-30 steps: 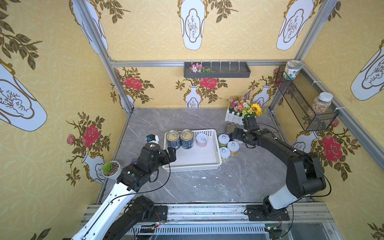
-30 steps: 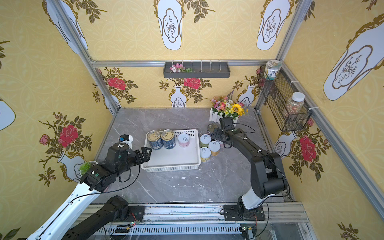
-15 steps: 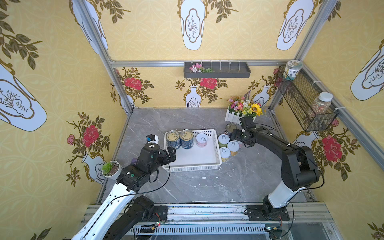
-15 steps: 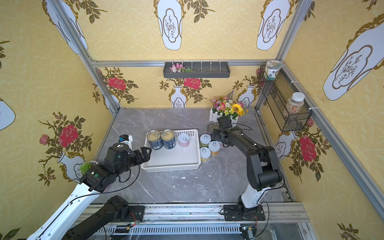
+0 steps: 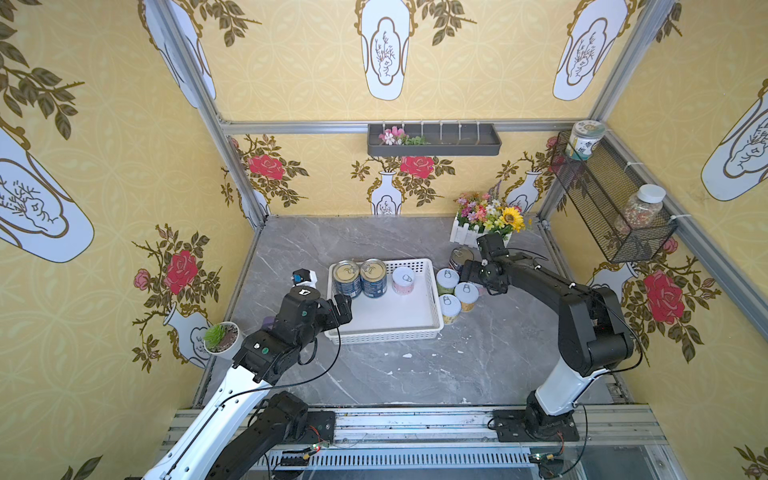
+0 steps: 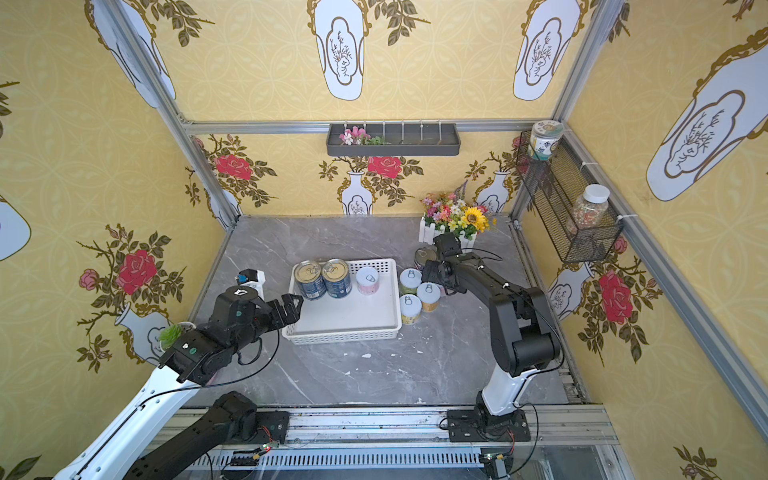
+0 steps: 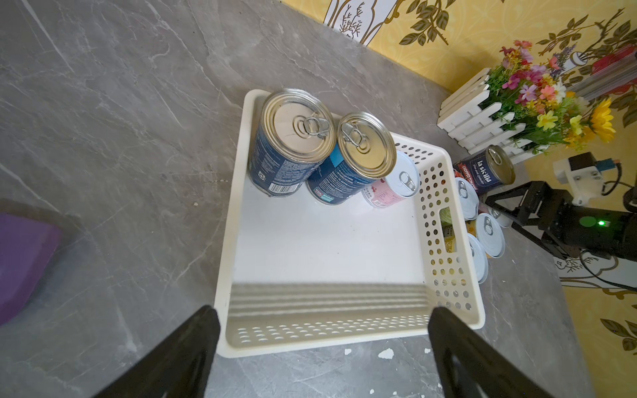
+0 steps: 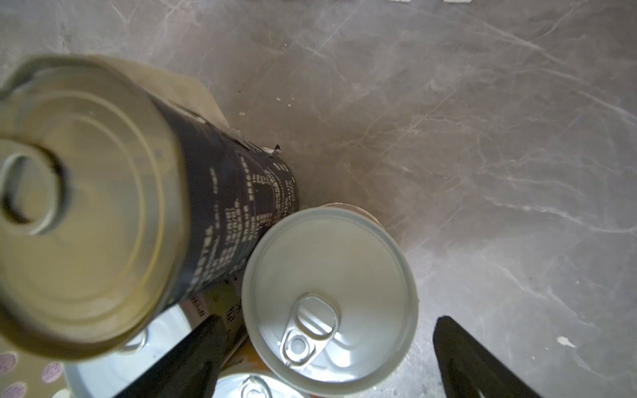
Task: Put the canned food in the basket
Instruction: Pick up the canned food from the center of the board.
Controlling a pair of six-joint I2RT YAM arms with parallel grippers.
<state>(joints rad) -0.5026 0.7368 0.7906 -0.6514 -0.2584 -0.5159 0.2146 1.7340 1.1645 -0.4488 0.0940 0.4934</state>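
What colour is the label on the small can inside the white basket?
Pink; the small white-lidded can shows best in the left wrist view.

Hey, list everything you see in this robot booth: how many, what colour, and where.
plastic basket: one, white, perforated, table centre.
flower box: one, white picket, back right.
large cans: three, dark-blue labels, metal lids; two in the basket, one beside the flower box.
small cans: five, white lids; a pink one in the basket, four right of it.
wire basket: one, black, right wall, holding two jars.
wall tray: one, dark grey, back wall.
potted plant: one, white pot, table's left edge.
purple object: one, left of the basket.
left pincer: one, black, open, at the basket's left edge.
right pincer: one, black, open, around a small can.
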